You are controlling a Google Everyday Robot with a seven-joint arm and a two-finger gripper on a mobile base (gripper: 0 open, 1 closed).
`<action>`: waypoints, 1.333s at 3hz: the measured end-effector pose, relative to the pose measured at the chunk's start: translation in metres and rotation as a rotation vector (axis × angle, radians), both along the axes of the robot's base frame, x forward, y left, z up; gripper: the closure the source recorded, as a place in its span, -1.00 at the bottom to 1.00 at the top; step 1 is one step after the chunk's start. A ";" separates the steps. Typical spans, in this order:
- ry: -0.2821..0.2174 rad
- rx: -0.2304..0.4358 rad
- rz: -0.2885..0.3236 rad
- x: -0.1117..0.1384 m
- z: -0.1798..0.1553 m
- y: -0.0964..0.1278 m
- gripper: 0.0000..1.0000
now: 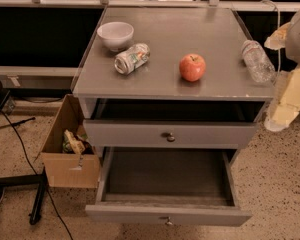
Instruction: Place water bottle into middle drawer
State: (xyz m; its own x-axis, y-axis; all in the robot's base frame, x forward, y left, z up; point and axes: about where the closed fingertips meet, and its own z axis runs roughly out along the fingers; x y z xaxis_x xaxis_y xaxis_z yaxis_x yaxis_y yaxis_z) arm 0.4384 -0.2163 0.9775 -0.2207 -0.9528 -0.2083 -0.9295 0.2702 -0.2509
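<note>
Hanging well right of the apple (192, 67), past the cabinet's edge, we have the gripper (289, 96): pale yellow, blocky, padded-looking pieces, partly cut off by the frame. It is apart, wide open.

Between it and the apple lies the water bottle (257, 60), clear crinkled plastic, on its side on the smooth grey cabinet top (190, 24), close to the right rim and apart from the gripper. There's a pale label with a reddish hint toward its far end; the cap is hard to make out.

The apple itself is round, red with a yellow blush, stem dimple up. Left of it, a silver-and-green can (132, 58) rests on its side, and just behind that sits a round white bowl (115, 35).

Below the apple, a taller-fronted grey drawer (140, 134) stands slightly out, its inside lost in shadow. Lower still, the middle drawer (167, 179) is pulled well out: dark grey-brown floor, low walls, thin front strip, small round knob (168, 220).

Down-left of the apple, an open cardboard box (72, 169) sits on the speckled floor, its crumpled contents unclear.
</note>
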 end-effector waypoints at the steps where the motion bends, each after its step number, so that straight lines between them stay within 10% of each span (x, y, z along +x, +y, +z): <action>1: -0.014 0.004 -0.005 0.003 0.002 0.001 -1.00; 4: -0.177 0.133 -0.212 0.117 -0.002 0.009 -1.00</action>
State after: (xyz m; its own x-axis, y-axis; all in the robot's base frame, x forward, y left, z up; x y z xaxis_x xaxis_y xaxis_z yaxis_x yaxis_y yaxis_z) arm 0.5555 -0.2072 0.9754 -0.3609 -0.8509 -0.3816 -0.7937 0.4951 -0.3534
